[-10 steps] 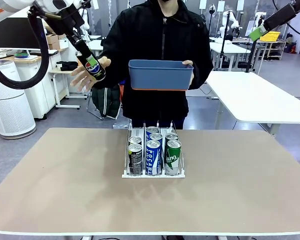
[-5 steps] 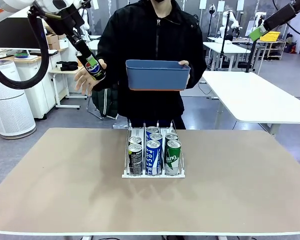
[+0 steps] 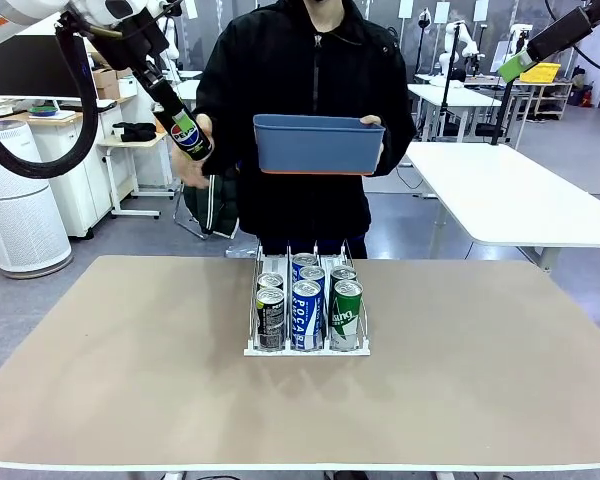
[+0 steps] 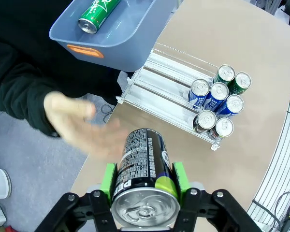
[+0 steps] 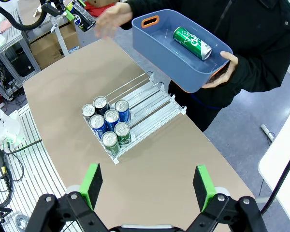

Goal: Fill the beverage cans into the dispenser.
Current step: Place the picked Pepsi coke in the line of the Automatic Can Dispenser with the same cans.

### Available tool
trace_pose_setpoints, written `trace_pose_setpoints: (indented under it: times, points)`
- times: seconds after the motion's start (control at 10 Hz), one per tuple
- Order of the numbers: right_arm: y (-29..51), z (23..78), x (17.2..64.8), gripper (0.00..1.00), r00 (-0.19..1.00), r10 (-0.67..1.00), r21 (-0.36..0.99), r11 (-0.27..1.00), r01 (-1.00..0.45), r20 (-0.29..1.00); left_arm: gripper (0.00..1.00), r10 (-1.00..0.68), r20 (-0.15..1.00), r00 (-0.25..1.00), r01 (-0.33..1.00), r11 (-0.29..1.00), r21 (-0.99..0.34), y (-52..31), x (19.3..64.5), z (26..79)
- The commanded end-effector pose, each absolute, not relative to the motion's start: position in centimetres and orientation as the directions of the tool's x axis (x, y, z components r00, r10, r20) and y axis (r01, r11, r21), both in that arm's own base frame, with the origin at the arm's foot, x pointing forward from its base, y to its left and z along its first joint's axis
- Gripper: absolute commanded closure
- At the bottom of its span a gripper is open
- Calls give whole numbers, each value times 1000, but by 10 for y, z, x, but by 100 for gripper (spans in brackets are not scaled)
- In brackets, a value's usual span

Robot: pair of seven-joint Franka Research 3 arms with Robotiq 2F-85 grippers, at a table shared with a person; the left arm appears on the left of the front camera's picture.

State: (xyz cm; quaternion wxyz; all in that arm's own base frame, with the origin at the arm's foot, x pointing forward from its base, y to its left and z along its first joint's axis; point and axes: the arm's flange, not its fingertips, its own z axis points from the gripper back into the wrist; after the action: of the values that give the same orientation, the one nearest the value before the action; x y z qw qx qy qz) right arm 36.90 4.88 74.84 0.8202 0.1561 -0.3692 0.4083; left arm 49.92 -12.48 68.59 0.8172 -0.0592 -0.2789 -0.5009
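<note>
1. Beverage cans (image 3: 307, 300), seven in all, stand in the near end of the dispenser (image 3: 306, 350) at the middle of the front view. Two black ones are in the left lane, three blue-and-white ones in the middle lane and two green ones in the right lane.
2. The dispenser rests on the desk (image 3: 120, 380).
3. The left pincer (image 4: 144, 180) pinches a black Pepsi can (image 3: 189, 136) between its green pads. The can is tilted and held off the desk, in the upper left of the front view.
4. A person's hand (image 4: 75, 121), blurred, is just behind that can.
5. The person's other hand (image 5: 225, 65) holds a blue bin (image 3: 318, 150) in the upper middle of the front view. One green can (image 5: 192, 42) lies on its side in the bin.
6. The right pincer (image 5: 147, 187) is spread wide with nothing between its pads, high above the desk.
</note>
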Motion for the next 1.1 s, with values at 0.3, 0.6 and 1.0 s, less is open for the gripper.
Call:
trace_pose_setpoints:
  times: [0.3, 0.6, 1.0]
  points:
    - [48, 748, 370, 0, 393, 549, -40, 616, -787, 738, 42, -786, 515, 343, 852, 491, 183, -125, 499, 686]
    - [48, 748, 370, 0, 393, 549, -40, 616, -787, 738, 42, -782, 464, 416, 834, 532, 148, -142, 490, 685]
    - [48, 748, 370, 0, 393, 549, -40, 616, -787, 738, 42, -797, 468, 382, 866, 485, 121, -181, 463, 680]
